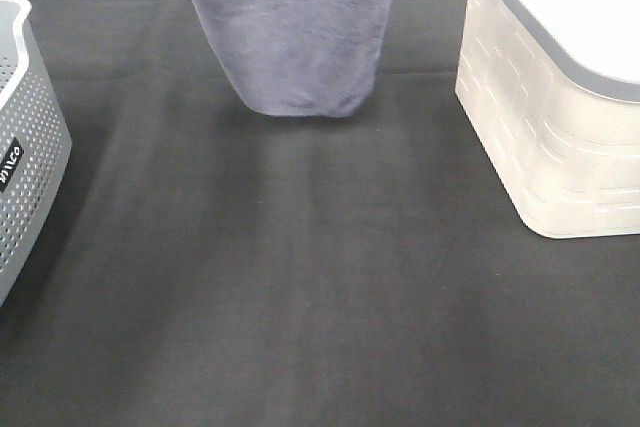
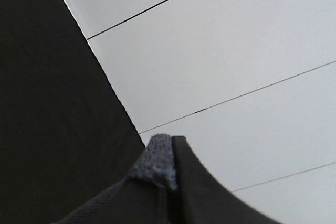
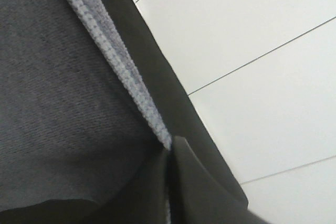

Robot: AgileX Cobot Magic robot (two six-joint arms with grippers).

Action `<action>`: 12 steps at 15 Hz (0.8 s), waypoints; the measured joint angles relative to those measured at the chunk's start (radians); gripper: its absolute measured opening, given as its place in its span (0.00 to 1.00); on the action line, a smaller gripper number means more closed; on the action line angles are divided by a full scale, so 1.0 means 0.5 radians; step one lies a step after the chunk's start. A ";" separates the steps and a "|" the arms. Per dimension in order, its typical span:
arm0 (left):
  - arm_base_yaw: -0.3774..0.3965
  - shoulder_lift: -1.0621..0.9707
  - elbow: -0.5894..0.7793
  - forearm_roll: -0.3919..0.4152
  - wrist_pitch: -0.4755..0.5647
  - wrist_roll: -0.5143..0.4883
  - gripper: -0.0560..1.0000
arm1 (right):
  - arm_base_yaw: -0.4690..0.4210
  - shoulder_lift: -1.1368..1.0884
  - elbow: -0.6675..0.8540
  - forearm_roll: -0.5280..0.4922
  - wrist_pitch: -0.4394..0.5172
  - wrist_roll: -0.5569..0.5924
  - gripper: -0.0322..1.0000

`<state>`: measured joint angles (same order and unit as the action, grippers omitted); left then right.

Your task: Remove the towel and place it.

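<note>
Grey-purple towel (image 1: pixel 295 32), top beyond frame

- Your towel (image 1: pixel 290 27) is a greyish-purple, fuzzy microfibre one, hanging down in soft folds at the far middle of the scene.
- It narrows toward the bottom, and its lower edge is rounded.
- Up close in both wrist views, you can see its stitched edge, lighter than the rest.
</note>
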<state>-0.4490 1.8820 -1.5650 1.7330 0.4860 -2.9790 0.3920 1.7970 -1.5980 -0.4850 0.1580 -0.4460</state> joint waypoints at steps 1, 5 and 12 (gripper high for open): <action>0.040 0.050 -0.072 0.012 -0.058 0.000 0.05 | -0.032 0.042 0.000 -0.012 -0.148 0.000 0.05; 0.058 0.078 0.098 0.048 -0.124 0.096 0.05 | -0.056 0.066 0.112 0.054 -0.272 0.000 0.05; -0.468 -0.218 1.188 0.072 0.278 0.014 0.05 | -0.056 -0.490 1.464 0.070 -0.510 -0.024 0.05</action>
<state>-0.6830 1.7730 -0.9710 1.7690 0.6250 -2.9720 0.3640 1.5520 -0.8660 -0.4500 -0.0970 -0.4580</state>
